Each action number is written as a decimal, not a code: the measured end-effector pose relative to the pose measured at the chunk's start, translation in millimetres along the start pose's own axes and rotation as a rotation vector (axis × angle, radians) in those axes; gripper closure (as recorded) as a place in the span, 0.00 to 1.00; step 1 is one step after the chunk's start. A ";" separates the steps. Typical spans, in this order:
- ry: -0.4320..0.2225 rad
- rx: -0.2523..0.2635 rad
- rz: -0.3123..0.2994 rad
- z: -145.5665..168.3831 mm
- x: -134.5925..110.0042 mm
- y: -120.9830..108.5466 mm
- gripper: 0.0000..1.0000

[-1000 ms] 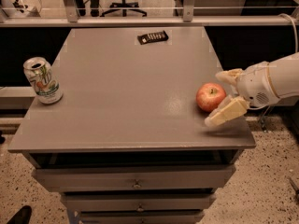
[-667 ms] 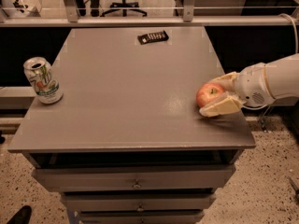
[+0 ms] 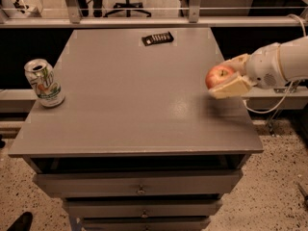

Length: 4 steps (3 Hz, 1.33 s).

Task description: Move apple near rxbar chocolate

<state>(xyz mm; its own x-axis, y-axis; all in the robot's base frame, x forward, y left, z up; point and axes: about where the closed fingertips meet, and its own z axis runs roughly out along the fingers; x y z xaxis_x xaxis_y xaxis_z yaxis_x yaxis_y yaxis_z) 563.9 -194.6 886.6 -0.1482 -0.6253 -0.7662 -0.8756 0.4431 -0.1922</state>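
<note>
The red apple (image 3: 217, 76) with yellowish patches is held between my gripper's cream fingers above the right side of the grey table (image 3: 130, 95). My gripper (image 3: 226, 76) comes in from the right and is shut on the apple, lifted off the tabletop. The rxbar chocolate (image 3: 158, 38), a flat black bar with white print, lies near the table's far edge, well behind and left of the apple.
A silver-green soda can (image 3: 44, 83) stands at the table's left edge. Drawers (image 3: 139, 189) sit under the tabletop. A metal rail (image 3: 144, 20) runs behind the table, with an office chair beyond it.
My gripper closed on the apple, which had rested on the table, and raised it a little off the surface.
</note>
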 end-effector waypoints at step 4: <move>-0.123 0.115 -0.044 52.8 -26.9 -84.8 1.00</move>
<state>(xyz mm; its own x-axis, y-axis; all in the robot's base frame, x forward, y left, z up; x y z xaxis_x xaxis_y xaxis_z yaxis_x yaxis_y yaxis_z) 666.4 -181.5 891.2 -0.0477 -0.5654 -0.8235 -0.8206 0.4922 -0.2904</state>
